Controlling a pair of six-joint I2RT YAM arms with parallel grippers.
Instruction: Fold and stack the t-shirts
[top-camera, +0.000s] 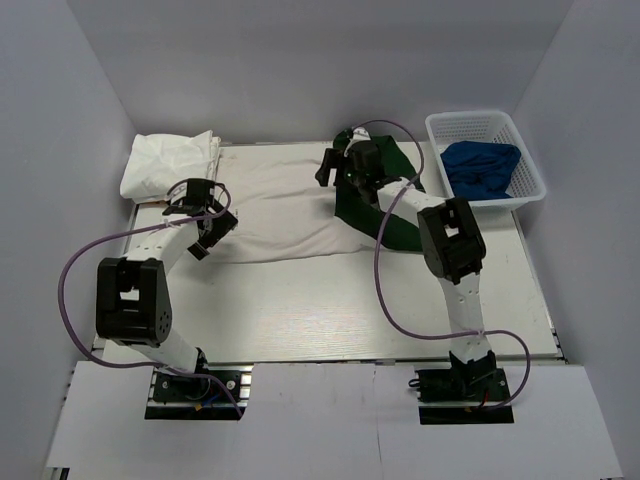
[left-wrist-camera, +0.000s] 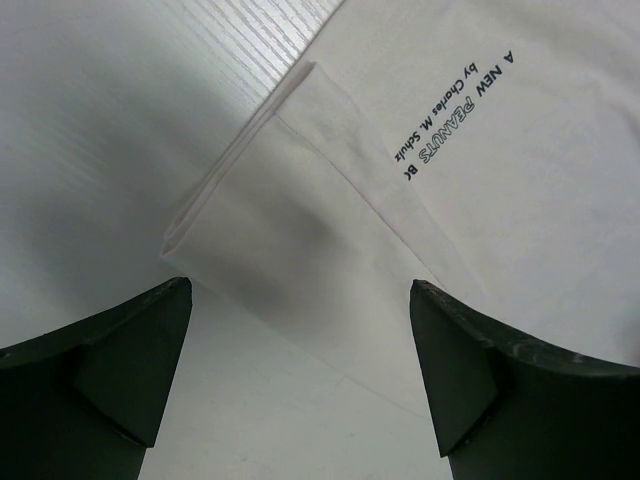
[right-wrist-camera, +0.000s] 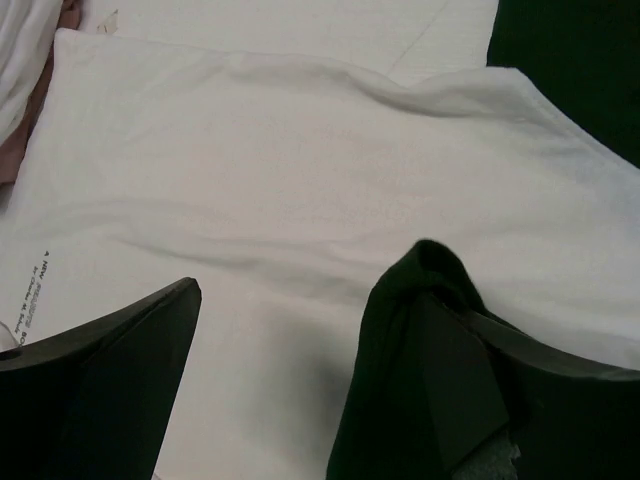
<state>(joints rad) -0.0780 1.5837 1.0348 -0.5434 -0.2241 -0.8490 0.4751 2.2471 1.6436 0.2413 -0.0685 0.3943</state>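
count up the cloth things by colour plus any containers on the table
folded white bundle: 1
white and dark green t-shirt, spread flat: 1
blue cloth, in the basket: 1
white basket: 1
total: 4

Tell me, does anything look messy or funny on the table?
Yes. The spread t-shirt is not lying flat: its dark green end is bunched up beside the right gripper. Nothing looks spilled or torn.

Tiny illegible print (right-wrist-camera: 30, 290) on the white t-shirt (right-wrist-camera: 300, 170), right wrist view
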